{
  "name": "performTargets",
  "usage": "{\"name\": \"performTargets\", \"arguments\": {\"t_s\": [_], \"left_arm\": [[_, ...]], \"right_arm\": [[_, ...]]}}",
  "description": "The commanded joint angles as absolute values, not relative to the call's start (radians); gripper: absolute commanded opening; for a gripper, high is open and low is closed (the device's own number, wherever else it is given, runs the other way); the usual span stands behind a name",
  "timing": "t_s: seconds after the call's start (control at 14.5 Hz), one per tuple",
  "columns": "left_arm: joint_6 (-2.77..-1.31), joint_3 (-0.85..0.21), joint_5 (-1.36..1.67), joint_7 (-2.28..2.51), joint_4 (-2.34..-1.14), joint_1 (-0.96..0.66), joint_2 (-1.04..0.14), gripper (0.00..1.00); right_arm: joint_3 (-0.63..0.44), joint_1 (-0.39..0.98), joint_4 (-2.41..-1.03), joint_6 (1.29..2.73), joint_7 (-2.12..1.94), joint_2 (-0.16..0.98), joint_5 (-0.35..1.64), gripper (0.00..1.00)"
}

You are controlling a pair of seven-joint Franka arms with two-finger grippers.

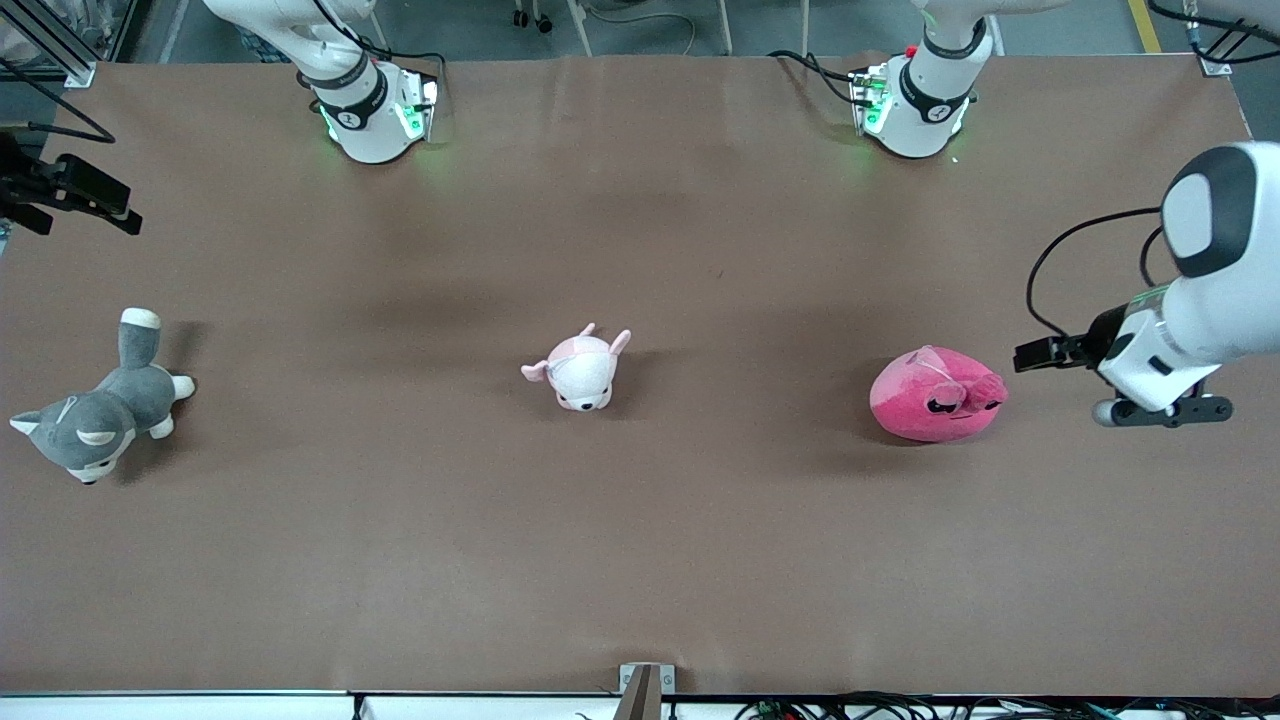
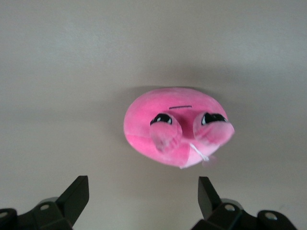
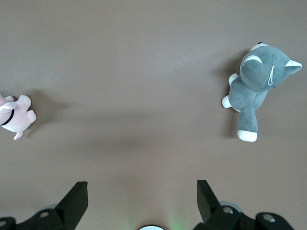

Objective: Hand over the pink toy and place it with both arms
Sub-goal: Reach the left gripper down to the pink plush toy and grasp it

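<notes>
The pink toy [image 1: 935, 397], a hot-pink rounded plush with dark sleepy eyes, lies on the brown table toward the left arm's end. My left gripper [image 1: 1165, 412] hangs beside it, closer to that end of the table and apart from it. In the left wrist view the pink toy [image 2: 175, 127] sits ahead of the left gripper [image 2: 144, 189], whose jaws stand open with only bare table between them. My right gripper [image 3: 142, 189] is open and empty, held high over the table near its own base, well away from the toy.
A small pale pink-and-white plush [image 1: 580, 372] lies mid-table. A grey-and-white dog plush [image 1: 100, 415] lies toward the right arm's end. Both show in the right wrist view, the pale plush [image 3: 17, 115] and the dog [image 3: 254, 88]. The arm bases [image 1: 375, 110] [image 1: 915, 100] stand farthest from the front camera.
</notes>
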State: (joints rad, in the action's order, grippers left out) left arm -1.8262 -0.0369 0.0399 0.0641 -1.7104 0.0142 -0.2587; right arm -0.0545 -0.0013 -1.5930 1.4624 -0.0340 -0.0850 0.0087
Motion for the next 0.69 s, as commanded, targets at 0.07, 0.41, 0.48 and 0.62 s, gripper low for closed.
{"name": "performTargets", "arguments": {"t_s": [0.07, 0.41, 0.48, 0.62], "left_arm": [[-1.899, -0.041, 0.087, 0.098, -1.741, 0.008, -0.293, 1.0], [-1.991, -0.041, 0.089, 0.098, -1.81, 0.008, -0.311, 0.99], [-1.991, -0.041, 0.089, 0.098, -1.812, 0.009, -0.316, 0.98], [-1.997, -0.041, 0.089, 0.098, -1.812, 0.012, -0.324, 0.93]], "right_arm": [[-0.052, -0.005, -1.618, 1.463, -0.048, -0.112, 0.005, 1.0], [-0.052, -0.005, -1.618, 1.462, -0.048, -0.112, 0.005, 1.0], [-0.052, -0.005, -1.617, 1.463, -0.048, -0.112, 0.005, 1.0], [-0.052, -0.005, -1.617, 1.46, -0.048, -0.112, 0.005, 1.0]]}}
